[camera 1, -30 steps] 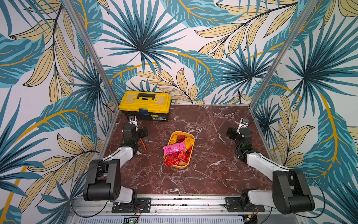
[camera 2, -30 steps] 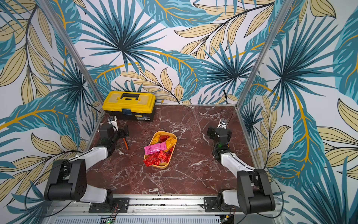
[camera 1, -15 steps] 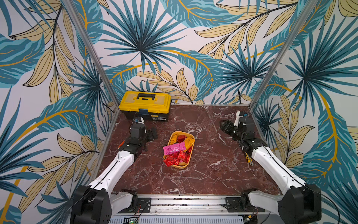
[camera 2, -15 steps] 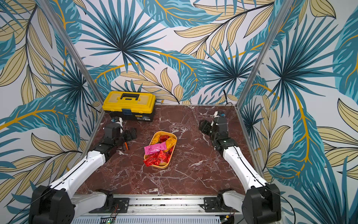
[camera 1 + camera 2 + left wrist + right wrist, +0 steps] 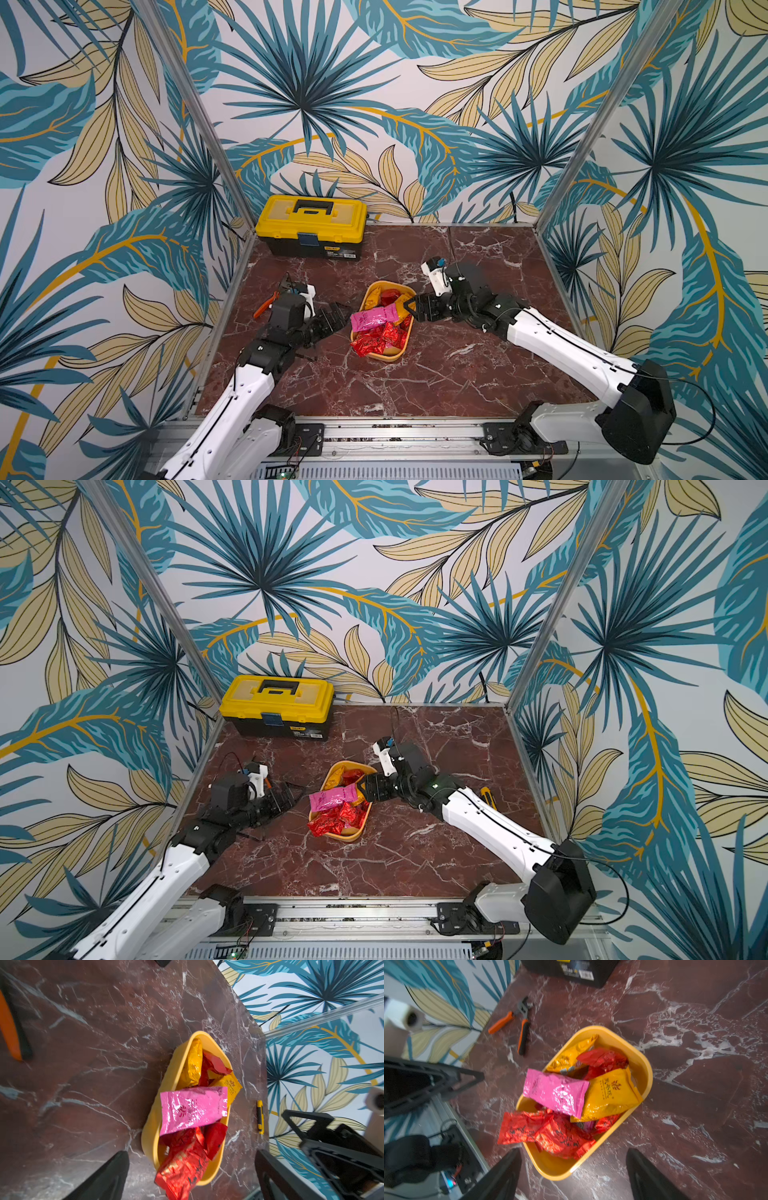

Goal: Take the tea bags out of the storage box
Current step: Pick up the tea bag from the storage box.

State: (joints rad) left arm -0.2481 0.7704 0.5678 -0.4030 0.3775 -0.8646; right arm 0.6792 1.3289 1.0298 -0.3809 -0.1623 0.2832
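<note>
Marble-veined bench, walled by leaf-print panels, carries the storage box at mid-frame in both top views, with the tea bags heaped inside. The left pincer and right pincer flank it, both spread and empty. I'd take the topmost pink sachet first, pinching a crimped edge so the foil can't slip. The yellow sachet bears Chinese characters I cannot read, and the toolbox label is too small.
</note>
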